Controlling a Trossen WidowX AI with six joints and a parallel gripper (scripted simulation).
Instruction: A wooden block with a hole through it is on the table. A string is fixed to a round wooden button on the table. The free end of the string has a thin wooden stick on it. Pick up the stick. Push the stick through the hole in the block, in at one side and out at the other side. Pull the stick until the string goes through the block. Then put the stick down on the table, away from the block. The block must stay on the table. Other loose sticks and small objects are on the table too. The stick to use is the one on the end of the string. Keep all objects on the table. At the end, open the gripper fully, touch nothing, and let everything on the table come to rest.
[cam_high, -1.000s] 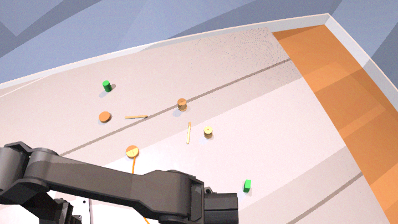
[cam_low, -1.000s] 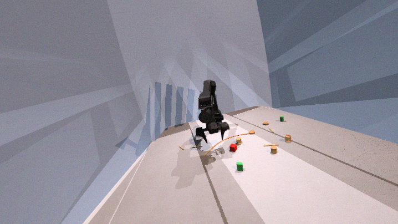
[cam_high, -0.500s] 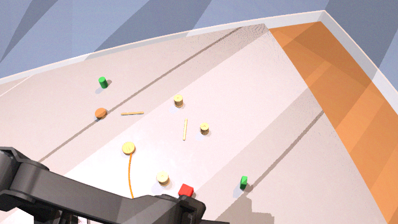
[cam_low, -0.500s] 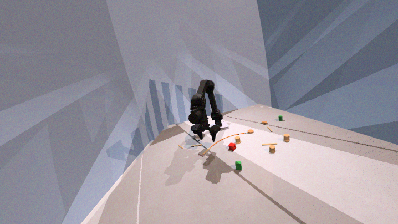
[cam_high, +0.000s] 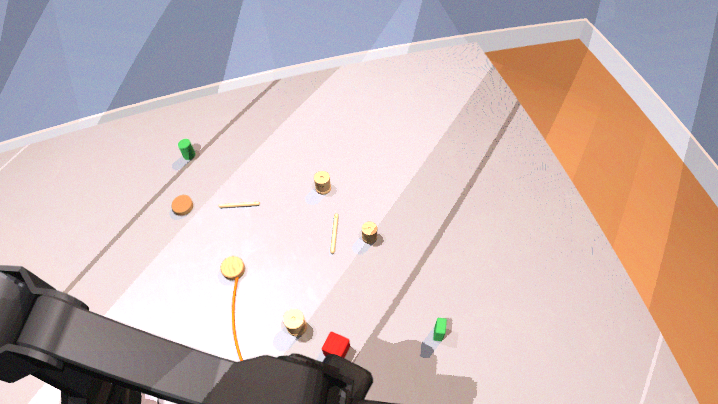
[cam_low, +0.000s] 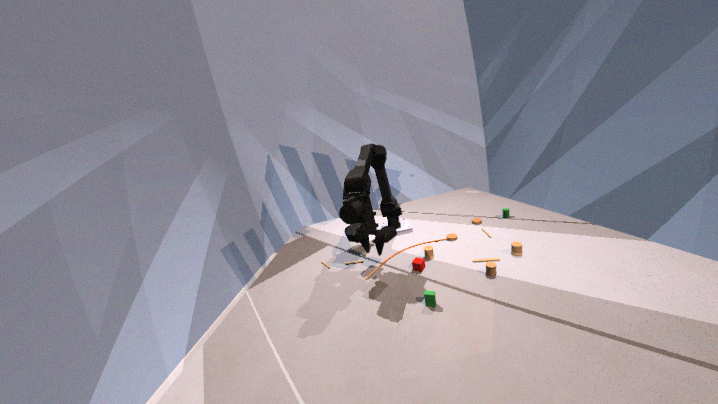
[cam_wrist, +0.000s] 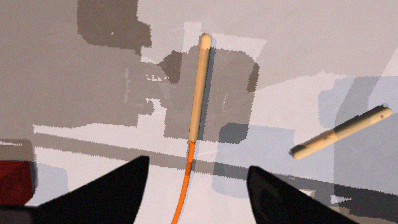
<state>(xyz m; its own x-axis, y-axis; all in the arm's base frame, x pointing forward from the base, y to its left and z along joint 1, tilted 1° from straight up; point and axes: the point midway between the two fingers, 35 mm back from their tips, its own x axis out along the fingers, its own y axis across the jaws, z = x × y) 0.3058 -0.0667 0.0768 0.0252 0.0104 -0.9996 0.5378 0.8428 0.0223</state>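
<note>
The stick (cam_low: 372, 272) (cam_wrist: 200, 90) on the string's end lies on the table. The orange string (cam_high: 233, 321) (cam_low: 426, 242) (cam_wrist: 187, 179) curves from it to the round wooden button (cam_high: 232, 267) (cam_low: 451, 237). My gripper (cam_low: 373, 251) (cam_wrist: 199, 169) is open and empty above the table. In the wrist view the stick is ahead of the fingertips, and the string passes between them. Three upright wooden cylinders stand on the table: one (cam_high: 294, 322) (cam_low: 428, 252) near the red cube and two (cam_high: 321, 181) (cam_high: 369, 232) farther off. I cannot tell which has the hole.
A red cube (cam_high: 335, 345) (cam_low: 418, 264) (cam_wrist: 15, 182), a green block (cam_high: 440, 329) (cam_low: 430, 298), a green cylinder (cam_high: 186, 149) (cam_low: 506, 213) and a brown disc (cam_high: 181, 204) (cam_low: 476, 221) are around. Several loose sticks lie about; one (cam_wrist: 342, 133) is right of the string's stick in the wrist view.
</note>
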